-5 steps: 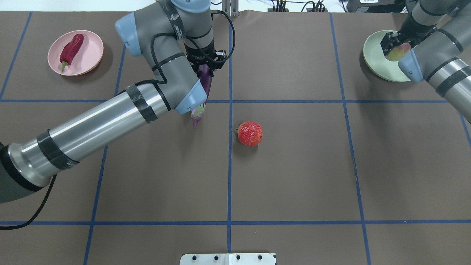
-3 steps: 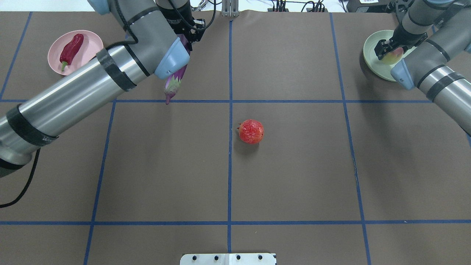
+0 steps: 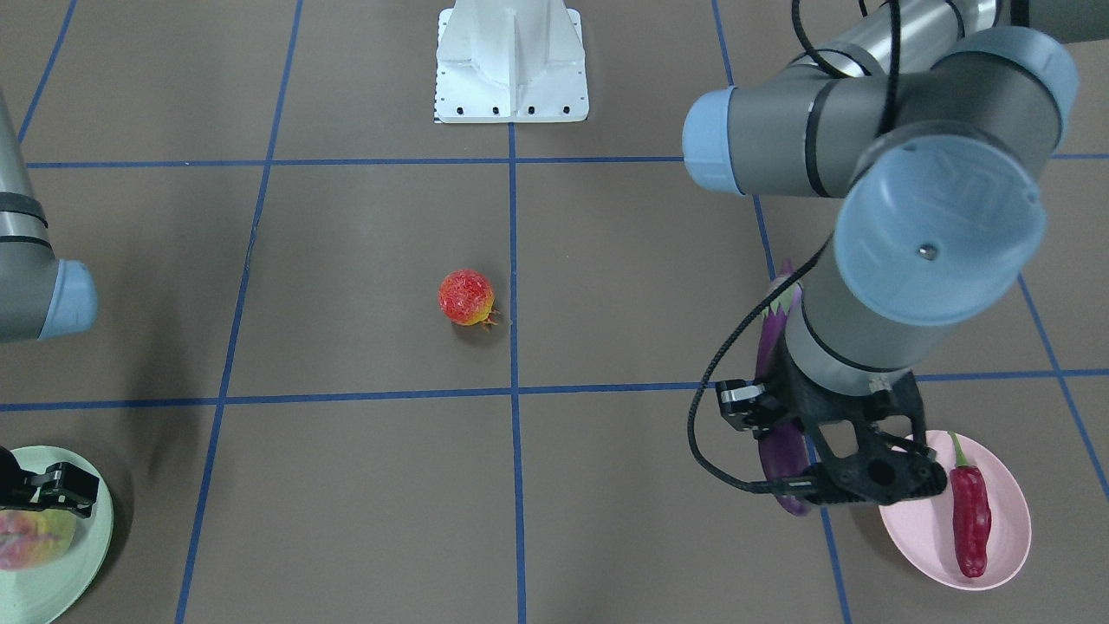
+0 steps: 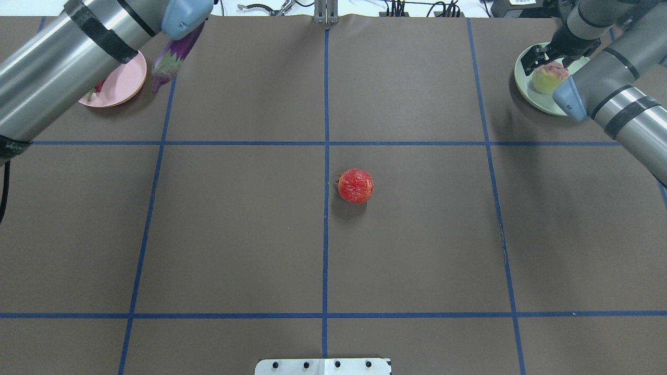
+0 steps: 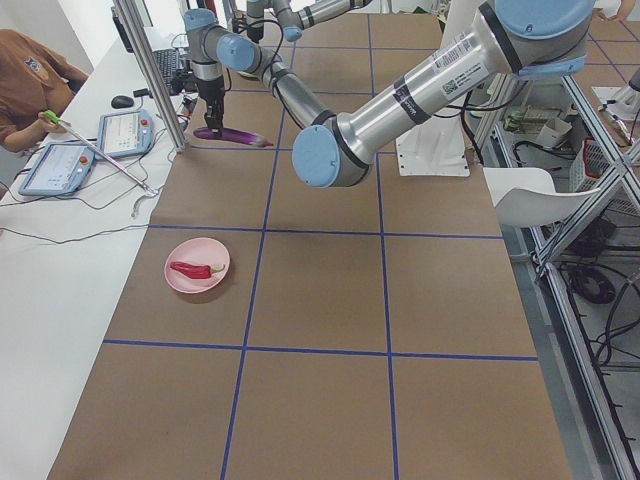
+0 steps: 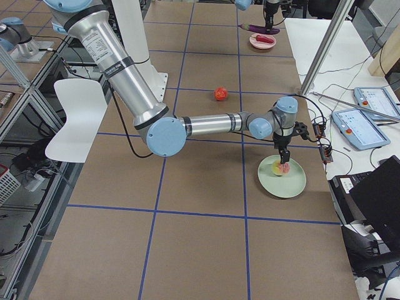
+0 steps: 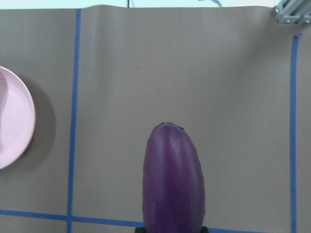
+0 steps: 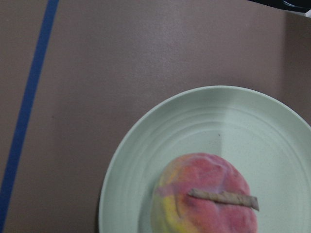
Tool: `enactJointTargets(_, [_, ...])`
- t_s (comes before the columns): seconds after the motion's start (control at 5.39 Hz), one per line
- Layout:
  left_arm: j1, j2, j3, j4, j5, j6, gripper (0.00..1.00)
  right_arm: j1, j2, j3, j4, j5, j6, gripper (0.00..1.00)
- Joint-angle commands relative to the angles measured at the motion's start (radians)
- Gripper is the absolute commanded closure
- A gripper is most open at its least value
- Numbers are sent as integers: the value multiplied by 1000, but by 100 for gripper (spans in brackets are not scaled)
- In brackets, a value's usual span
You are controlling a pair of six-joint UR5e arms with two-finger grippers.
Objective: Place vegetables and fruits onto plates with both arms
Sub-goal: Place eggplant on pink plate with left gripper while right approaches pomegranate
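The long glossy purple eggplant has moved to the upper left of the overhead view, clamped in my left gripper beside the round pale pink plate, so I must centre it over the plate before lowering, with the right gripper parted over the plated pink-yellow peach.

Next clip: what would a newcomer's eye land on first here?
The glossy purple eggplant, held aloft in the left pincer beside the pink plate, where a red chili lies. Then the lone red pomegranate in the centre, and the peach on the green plate on the robot's right.
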Motion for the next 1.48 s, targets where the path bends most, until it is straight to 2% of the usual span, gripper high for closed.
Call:
enactJointTargets(0.0, [-57, 0, 198, -149, 7, 117, 100, 13, -2, 256, -304, 89, 17, 0])
enactJointTargets(0.19, [-57, 2, 267, -216, 27, 115, 100, -5, -3, 350, -370, 105, 134, 0])
enactJointTargets(0.56, [-58, 17, 419, -370, 154, 100, 100, -122, -3, 446, -365, 111, 397, 0])
enactJointTargets(0.74, [-57, 17, 476, -415, 233, 97, 100, -181, -14, 503, -366, 102, 471, 0])
enactJointTargets(1.11, [-37, 37, 536, -509, 288, 57, 100, -290, -13, 575, -369, 35, 572, 0])
enactJointTargets(1.3, [16, 67, 544, -578, 327, -4, 100, -311, -4, 581, -369, 13, 617, 0])
